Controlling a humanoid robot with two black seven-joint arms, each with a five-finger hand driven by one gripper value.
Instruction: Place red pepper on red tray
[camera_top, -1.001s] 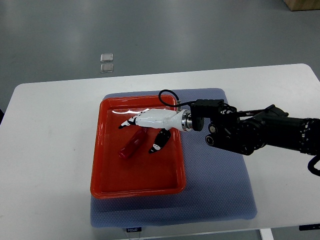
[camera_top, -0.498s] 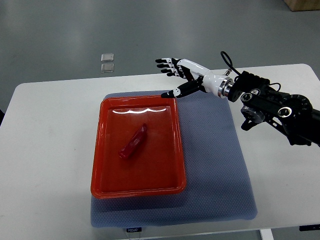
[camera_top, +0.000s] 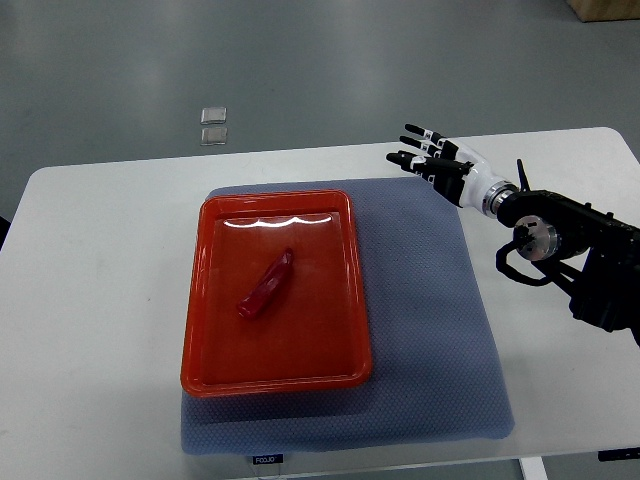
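Pepper (camera_top: 267, 284) lay slantwise inside your red tray (camera_top: 275, 371), well apart from the right hand (camera_top: 445, 165), whose fingers (camera_top: 412, 158) were spread apart, empty, over the mat's (camera_top: 430, 330) far corner

We are looking at what seems a robot lab: a plain white table (camera_top: 100, 300) is standing on a bare grey floor (camera_top: 300, 70), a blue mat (camera_top: 430, 330) is lying on it, and a robot arm (camera_top: 580, 260) is reaching in.

Bright even light, sharp pic, glare on red tray (camera_top: 270, 223)
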